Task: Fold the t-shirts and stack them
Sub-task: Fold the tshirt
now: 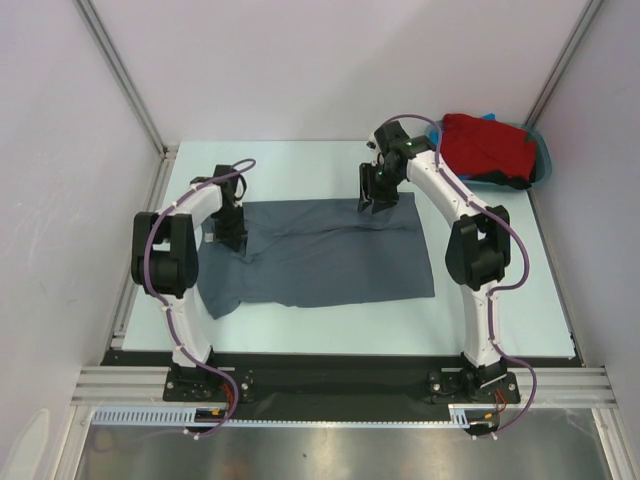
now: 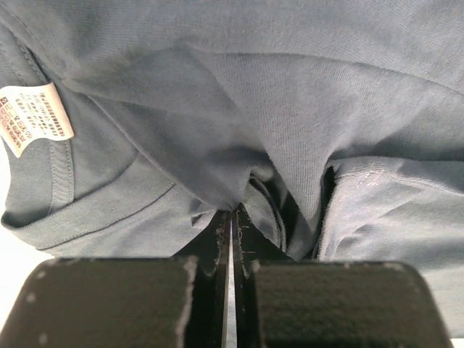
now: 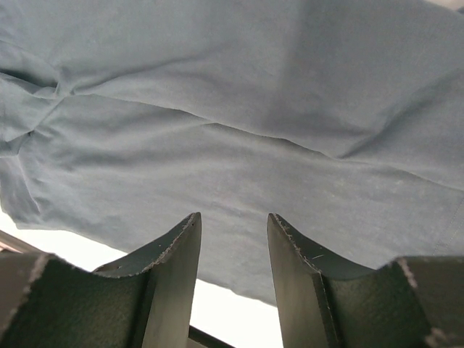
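1. The grey shirt (image 1: pixel 330 255) lies spread flat mid-tabletop (image 1: pixel 500 320).
2. The left tool (image 1: pixel 232 238) is pinched tight on a fold of the grey shirt near the collar.
3. The right tool (image 1: pixel 375 200) hangs over the shirt's far edge, fingers partly apart, gripping nothing.
4. In the far right corner, the red shirt (image 1: pixel 485 145) sits heaped in a teal tub (image 1: pixel 545 160).

grey t-shirt (image 1: pixel 335 255) spread flat centrally, red t-shirt (image 1: pixel 490 145) bunched far right

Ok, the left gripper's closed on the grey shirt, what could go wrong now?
The left gripper pinches only a small bunch of the grey t-shirt near its collar; it could slip out. The right gripper is open over the far edge, holding nothing, so a one-sided pull may drag and wrinkle the cloth.
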{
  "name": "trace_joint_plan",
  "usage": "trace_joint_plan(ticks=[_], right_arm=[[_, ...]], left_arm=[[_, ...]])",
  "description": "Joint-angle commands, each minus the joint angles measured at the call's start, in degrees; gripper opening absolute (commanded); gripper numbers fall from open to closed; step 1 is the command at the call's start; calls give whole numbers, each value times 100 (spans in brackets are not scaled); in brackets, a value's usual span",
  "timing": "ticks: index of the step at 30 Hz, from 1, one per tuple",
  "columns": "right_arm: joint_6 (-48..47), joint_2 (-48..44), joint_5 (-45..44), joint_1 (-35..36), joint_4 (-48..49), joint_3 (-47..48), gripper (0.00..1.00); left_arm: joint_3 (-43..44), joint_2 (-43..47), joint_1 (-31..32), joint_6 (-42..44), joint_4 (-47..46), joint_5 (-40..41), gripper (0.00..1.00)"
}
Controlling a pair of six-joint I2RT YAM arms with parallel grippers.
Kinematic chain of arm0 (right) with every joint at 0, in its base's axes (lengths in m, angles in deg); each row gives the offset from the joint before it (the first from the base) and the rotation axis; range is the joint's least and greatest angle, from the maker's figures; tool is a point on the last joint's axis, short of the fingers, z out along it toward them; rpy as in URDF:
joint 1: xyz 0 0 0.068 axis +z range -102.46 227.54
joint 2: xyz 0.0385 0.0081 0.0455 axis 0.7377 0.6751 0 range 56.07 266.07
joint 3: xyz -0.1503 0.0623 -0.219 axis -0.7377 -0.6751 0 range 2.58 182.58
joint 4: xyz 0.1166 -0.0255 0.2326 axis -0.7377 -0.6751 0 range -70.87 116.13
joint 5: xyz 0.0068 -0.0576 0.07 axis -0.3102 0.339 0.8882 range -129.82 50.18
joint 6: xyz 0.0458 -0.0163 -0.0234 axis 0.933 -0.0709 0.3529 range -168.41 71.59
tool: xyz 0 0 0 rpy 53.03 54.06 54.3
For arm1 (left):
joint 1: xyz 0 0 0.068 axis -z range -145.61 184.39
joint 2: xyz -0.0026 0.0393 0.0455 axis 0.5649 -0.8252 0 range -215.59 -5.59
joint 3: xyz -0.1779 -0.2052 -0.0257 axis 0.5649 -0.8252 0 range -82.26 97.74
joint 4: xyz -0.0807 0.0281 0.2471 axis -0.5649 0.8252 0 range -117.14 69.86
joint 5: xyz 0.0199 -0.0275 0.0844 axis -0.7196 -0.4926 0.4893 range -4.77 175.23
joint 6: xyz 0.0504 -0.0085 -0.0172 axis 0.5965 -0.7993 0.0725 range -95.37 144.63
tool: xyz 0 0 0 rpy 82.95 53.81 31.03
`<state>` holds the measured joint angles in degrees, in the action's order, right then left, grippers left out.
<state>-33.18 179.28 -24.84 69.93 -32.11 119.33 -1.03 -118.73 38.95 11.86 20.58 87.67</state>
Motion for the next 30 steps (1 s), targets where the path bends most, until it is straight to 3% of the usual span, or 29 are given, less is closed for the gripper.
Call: trace_joint_plan(ticks=[1, 16, 17, 19, 22, 24, 27, 30], right_arm=[[95, -184, -66, 2, 93, -64, 47], [156, -228, -74, 20, 164, -196, 47], [148, -228, -74, 20, 172, -196, 47], [148, -237, -101, 28, 155, -205, 47], [139, -246, -101, 20, 164, -223, 47], [139, -254, -118, 28, 164, -240, 47], [139, -263, -127, 28, 181, -249, 47], [130, -237, -145, 20, 173, -223, 47]], left_arm=[[-2, 406, -43, 196, 114, 134, 0], [262, 662, -438, 319, 809, 951, 0], [262, 653, -438, 328, 887, 1013, 7], [166, 618, -438, 337, 905, 1084, 38], [42, 671, -588, 302, 888, 1118, 64], [24, 679, -588, 311, 888, 1119, 58], [68, 732, -588, 311, 774, 891, 64], [279, 706, -596, 311, 738, 671, 64]])
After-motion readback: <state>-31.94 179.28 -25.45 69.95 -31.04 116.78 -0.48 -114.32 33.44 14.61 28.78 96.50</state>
